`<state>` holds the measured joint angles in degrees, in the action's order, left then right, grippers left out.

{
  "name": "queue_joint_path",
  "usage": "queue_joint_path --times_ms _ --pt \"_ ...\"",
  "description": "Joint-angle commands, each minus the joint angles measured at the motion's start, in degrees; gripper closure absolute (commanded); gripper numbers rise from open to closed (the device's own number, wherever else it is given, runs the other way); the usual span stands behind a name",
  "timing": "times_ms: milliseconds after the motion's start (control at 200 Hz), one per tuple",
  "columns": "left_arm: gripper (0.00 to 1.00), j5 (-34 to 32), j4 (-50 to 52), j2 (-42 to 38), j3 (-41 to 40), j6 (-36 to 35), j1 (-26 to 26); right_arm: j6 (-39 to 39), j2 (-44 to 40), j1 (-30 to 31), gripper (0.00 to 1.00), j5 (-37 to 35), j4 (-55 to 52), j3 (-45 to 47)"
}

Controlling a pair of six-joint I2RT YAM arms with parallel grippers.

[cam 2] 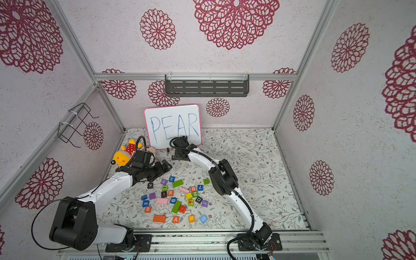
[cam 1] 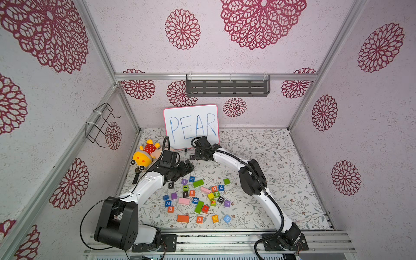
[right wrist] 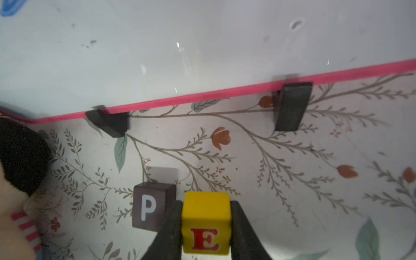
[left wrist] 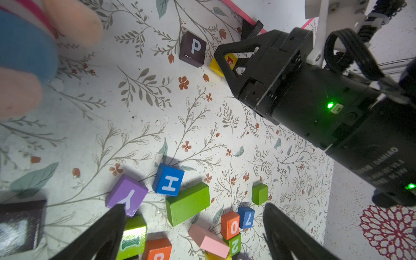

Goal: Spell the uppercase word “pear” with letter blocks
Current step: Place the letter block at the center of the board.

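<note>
Yellow E block sits clamped between the closed fingers of the right gripper, just beside the black P block, which rests on the floral mat before the whiteboard, the right wrist view shows. From the left wrist, the left gripper hangs wide open and empty above scattered blocks, the orange R block among them. In both top views, the A block lies near the mat's front edge, well apart from P.
</note>
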<state>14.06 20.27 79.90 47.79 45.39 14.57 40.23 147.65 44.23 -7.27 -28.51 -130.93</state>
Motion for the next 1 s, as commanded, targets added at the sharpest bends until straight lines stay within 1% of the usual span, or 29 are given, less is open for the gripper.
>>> queue_joint_path --times_ms 0,360,701,856,991 --pt "0.02 -0.2 -1.3 -1.2 -0.5 -0.9 -0.5 1.4 0.9 -0.5 0.77 -0.4 -0.8 -1.6" --pt "0.02 -0.3 -1.2 -2.7 -1.5 -0.7 -0.7 2.4 1.7 -0.7 0.71 -0.7 -0.1 -1.6" --pt "0.02 -0.4 -1.5 -3.3 -2.1 -0.6 -0.9 2.4 2.0 -0.8 0.61 -0.4 0.0 -1.5" --pt "0.02 -0.4 -1.1 -3.7 -2.1 -1.2 -0.9 2.2 2.0 -0.8 0.6 -0.7 0.3 -1.7" --pt "0.02 -0.6 -1.3 -4.3 -3.2 -1.2 -1.1 2.5 1.6 -0.8 0.63 -0.6 0.0 -1.7"
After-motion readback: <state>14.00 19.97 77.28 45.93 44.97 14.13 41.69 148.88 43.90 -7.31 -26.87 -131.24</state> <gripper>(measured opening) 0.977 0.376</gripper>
